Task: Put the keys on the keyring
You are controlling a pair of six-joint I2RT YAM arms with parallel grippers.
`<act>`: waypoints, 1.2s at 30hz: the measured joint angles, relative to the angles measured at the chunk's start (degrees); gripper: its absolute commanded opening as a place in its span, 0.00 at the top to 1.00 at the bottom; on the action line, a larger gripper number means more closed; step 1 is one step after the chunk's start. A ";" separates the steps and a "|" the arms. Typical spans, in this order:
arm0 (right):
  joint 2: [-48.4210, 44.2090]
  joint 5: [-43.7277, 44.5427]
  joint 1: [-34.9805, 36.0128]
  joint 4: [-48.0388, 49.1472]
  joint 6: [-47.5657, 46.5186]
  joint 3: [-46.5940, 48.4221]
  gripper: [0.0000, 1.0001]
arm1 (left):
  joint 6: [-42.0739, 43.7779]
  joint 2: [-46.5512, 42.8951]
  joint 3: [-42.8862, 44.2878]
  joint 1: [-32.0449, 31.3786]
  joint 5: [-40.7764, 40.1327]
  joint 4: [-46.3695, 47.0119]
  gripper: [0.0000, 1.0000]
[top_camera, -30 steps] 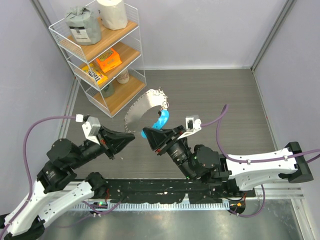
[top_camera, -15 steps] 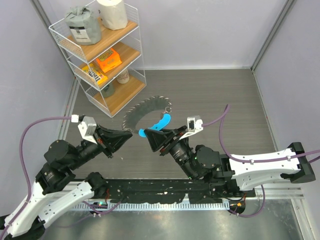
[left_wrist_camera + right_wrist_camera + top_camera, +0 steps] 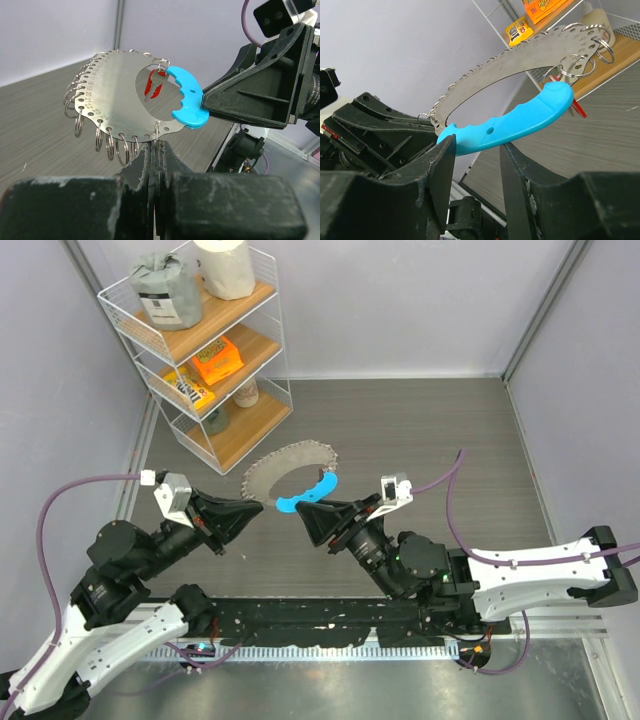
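Note:
The keyring [image 3: 285,462] is a flat silvery crescent plate with a blue handle [image 3: 310,495] and many small split rings round its rim. It hangs above the table between both arms. One small silver key [image 3: 159,79] and a red tag [image 3: 151,89] hang from a ring near the handle's far end. My left gripper [image 3: 156,147] is shut on one small ring at the plate's near edge. My right gripper [image 3: 476,142] stands open. The near end of the blue handle [image 3: 520,122] lies across its fingertips [image 3: 445,145], with a gap between the jaws below it.
A white wire shelf rack [image 3: 245,430] with boxes and jars stands at the back left, close behind the plate. It also shows in the right wrist view as a rack [image 3: 620,45] behind the rings. Grey walls close in both sides.
The right gripper's jaws have opened around the blue handle. The plate has swung down from a steep tilt to lie flatter and lower between the arms.

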 measured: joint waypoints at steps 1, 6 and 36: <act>-0.15 -0.07 0.00 -0.20 0.20 -0.20 0.54 | 0.04 0.00 0.00 0.00 -0.04 0.00 1.00; -0.87 -0.90 0.00 -1.20 1.01 -0.81 0.53 | 0.22 0.00 0.00 0.02 -0.44 0.00 1.00; -8.26 -13.18 0.00 -11.02 -13.53 0.07 0.47 | 0.33 1.22 0.81 0.11 6.58 0.85 1.00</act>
